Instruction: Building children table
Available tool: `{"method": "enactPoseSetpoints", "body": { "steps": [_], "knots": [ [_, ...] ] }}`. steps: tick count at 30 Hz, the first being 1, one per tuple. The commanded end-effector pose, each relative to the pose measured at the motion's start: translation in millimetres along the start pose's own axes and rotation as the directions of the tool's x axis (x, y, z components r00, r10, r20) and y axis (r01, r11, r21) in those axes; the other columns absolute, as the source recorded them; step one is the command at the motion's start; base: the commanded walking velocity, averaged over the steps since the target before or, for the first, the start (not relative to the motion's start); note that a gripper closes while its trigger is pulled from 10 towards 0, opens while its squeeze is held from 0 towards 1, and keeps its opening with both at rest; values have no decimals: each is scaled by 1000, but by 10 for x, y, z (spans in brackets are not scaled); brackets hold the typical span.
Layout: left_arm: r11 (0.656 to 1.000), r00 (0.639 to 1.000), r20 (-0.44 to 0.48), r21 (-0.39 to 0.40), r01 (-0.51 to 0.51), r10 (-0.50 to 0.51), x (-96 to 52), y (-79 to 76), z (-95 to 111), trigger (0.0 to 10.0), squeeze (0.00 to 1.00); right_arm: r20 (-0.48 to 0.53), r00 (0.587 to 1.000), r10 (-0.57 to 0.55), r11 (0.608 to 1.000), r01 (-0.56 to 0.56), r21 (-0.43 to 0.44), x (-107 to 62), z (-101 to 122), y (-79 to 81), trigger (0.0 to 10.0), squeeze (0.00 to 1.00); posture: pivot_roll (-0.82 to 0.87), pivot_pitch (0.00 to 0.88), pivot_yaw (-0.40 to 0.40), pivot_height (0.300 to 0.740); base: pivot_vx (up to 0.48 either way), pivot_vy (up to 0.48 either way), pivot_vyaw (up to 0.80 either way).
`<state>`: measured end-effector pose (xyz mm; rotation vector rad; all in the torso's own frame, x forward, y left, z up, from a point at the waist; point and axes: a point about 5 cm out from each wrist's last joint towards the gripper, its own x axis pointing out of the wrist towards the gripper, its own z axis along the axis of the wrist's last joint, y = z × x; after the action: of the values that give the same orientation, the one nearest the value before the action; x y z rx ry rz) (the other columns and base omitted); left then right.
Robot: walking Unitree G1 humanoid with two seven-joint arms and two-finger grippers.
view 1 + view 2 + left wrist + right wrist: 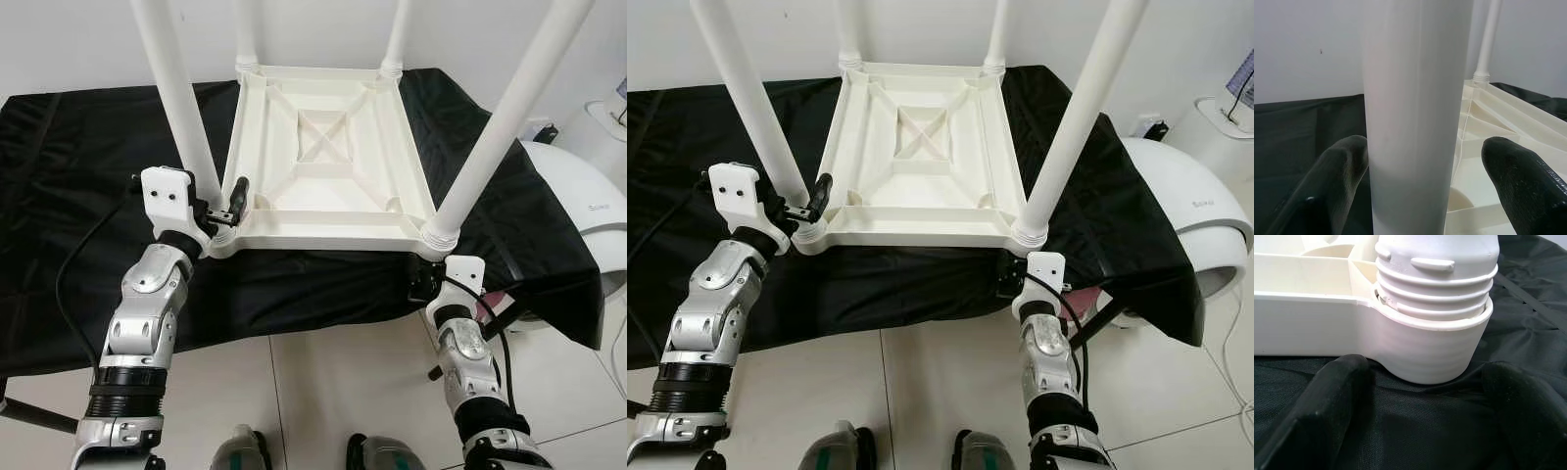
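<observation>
Four white legs are seen standing up from an upturned white children's table top (328, 166), which lies underside-up on a surface draped in black cloth (78, 196). The top is set near the front edge of the surface, just before the robot.

The left hand (223, 211) is placed at the near-left leg (176, 88), low down, just above its socket. In the left wrist view the leg is framed between the two black fingers (1339, 171), which are spread wide; one finger looks close to or touching the leg, the other is apart from it. No firm grip is shown.

The right hand (1415, 401) is held low at the front edge of the surface, just under the near-right corner socket (1430, 352), where the threaded base of the near-right leg (509, 117) is seated. Its fingers are open wide on either side of the socket, resting over the cloth and gripping nothing.

Judged from this, the step in hand is the seating or tightening of the near legs. It would be done well if the leg were kept upright and square to its socket, the fingers closed evenly low on the leg, and the top steadied so that it is not dragged across the cloth.

Both silver forearms are raised from below, the left wrist bent inward toward the leg, the right wrist pointed up at the corner.
</observation>
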<state>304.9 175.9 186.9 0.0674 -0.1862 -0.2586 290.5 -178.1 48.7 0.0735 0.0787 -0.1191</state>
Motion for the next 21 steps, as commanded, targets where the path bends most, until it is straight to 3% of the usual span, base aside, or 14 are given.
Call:
{"method": "enactPoseSetpoints", "body": {
  "steps": [1, 4, 21],
  "knots": [
    [1000, 1000, -8, -1, 27, -27, -7, -44, -27, 10000, 0, 314, 941, 126, 992, -114, -57, 122, 684, 59, 10000, 0, -72, 193, 44, 740, 0, 0, 0],
    [999, 999, -4, -1, 33, -33, -1, -46, -7, 10000, 0, 355, 926, 124, 992, -117, -44, 52, 856, 72, 10000, 0, -80, 190, 42, 740, 0, 0, 0],
    [999, 1000, 8, -26, 25, -25, 7, -54, 12, 10000, 0, 389, 913, 119, 993, -115, -33, -86, 1045, 78, 10000, 0, -91, 180, 41, 740, 0, 0, 0]
  ]
}}
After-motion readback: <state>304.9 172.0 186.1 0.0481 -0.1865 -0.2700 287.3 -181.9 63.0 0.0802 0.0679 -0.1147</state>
